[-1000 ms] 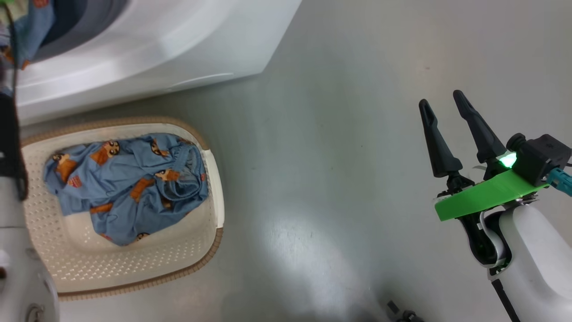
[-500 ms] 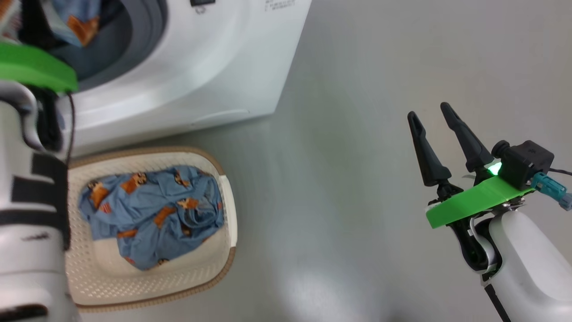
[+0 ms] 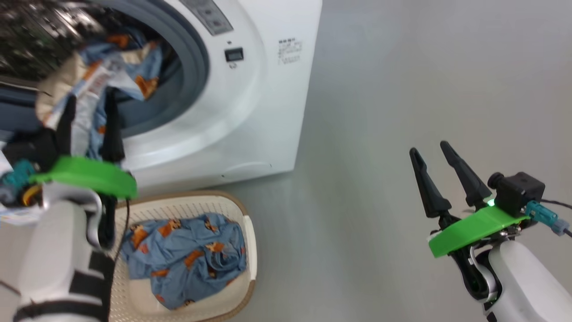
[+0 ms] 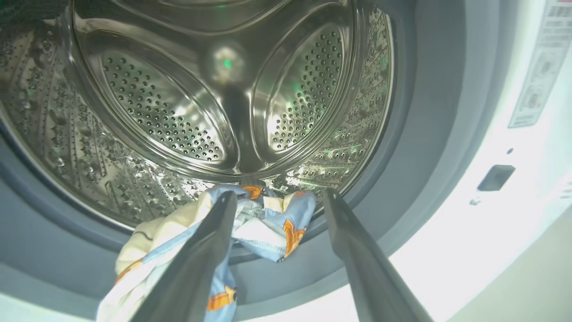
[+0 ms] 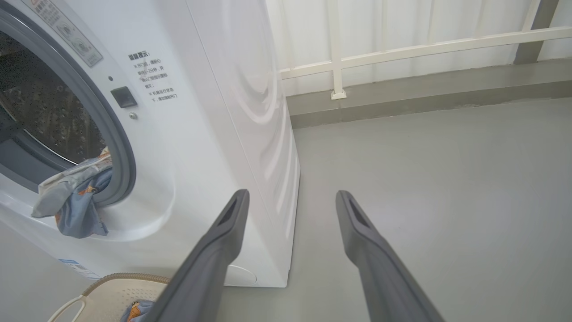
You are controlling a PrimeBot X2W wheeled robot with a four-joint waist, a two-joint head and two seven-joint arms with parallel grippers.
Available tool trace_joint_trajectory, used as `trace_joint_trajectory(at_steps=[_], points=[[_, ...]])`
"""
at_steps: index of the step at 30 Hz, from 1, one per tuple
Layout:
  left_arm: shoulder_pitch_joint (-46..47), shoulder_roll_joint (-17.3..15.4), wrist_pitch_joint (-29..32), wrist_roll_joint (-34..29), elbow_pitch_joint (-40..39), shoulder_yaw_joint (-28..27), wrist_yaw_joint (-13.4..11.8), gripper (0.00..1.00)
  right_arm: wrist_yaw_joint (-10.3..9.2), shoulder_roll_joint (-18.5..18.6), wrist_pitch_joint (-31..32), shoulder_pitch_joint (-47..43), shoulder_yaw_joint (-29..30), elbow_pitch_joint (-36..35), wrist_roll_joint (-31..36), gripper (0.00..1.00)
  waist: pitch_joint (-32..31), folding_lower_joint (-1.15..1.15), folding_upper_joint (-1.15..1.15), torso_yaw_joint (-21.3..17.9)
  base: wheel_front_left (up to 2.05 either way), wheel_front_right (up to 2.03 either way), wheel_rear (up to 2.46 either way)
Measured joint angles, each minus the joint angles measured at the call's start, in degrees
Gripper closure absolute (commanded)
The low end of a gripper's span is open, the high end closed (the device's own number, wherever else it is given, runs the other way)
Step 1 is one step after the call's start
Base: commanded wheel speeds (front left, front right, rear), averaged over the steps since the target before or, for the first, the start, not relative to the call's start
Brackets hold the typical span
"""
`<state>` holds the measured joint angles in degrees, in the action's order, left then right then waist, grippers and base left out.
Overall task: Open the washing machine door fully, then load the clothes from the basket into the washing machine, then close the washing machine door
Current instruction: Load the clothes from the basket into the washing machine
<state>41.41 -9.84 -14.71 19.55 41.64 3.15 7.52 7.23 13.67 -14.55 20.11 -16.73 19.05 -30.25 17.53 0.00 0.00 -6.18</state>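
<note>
1. The clothes (image 3: 187,257): one light-blue printed garment lies bunched in the basket (image 3: 251,250), against its right wall. A second garment (image 4: 263,223), blue and cream, hangs over the bottom edge of the grey gasket (image 3: 199,67) of the washing machine (image 3: 268,89). Part of it is inside the drum (image 4: 178,112) and part dangles down the white front.

2. Handling, as I judge it: both are light, limp cloth with no stiffness. They will sag, trail and catch on the gasket edge. They are neither fragile nor slippery. Take hold at a thick fold or bunched ridge near the middle of the heap, not at a loose hem, so that less cloth trails.

3. My left gripper (image 4: 279,193) stands at the mouth of the drum with its fingers wide apart. The hanging garment lies against one finger but is not pinched.

4. My right gripper (image 3: 429,148) hovers over the grey floor (image 3: 357,112), well apart from the basket. Its fingers are likewise apart and hold nothing.

5. The hanging garment needs pushing past the gasket edge before the machine can be closed.
</note>
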Motion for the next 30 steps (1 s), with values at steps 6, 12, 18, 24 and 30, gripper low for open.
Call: trace_joint_trajectory(at_steps=[6, 12, 18, 24, 30], points=[[-9.1, 0.0, 0.0, 1.0, -5.0, 0.4, 0.0, 0.00, 0.00, 0.0, 0.0, -2.4, 0.2, 0.1, 0.0, 0.00, -5.1, 0.00, 0.00, 1.6, 0.00, 0.00, 0.00], [-20.6, 0.3, 0.0, 1.0, -11.8, -1.3, 0.0, 0.00, 0.00, 0.1, 0.0, -3.9, 0.3, -0.2, 0.0, 0.00, -9.6, 0.00, 0.00, 2.8, 0.00, 0.00, 0.00], [-27.5, 1.8, 0.0, -0.3, -18.0, -3.3, 0.0, 0.00, 0.00, 0.8, 0.0, -5.6, 1.3, -1.4, 0.0, 0.00, -12.5, 0.00, 0.00, 3.9, 0.00, 0.00, 0.00], [-31.4, 2.4, 0.0, -1.7, -21.7, -4.3, 0.0, 0.00, 0.00, 1.0, 0.0, -7.4, 1.9, -1.9, 0.0, 0.00, -14.2, 0.00, 0.00, 4.8, 0.00, 0.00, 0.00], [-32.5, 3.0, 0.0, -2.5, -22.9, -4.3, -0.1, 0.00, 0.00, 1.3, 0.0, -7.8, 2.3, -2.4, 1.9, 0.00, -14.8, 0.00, 0.00, 5.2, 0.00, 0.00, 0.00]])
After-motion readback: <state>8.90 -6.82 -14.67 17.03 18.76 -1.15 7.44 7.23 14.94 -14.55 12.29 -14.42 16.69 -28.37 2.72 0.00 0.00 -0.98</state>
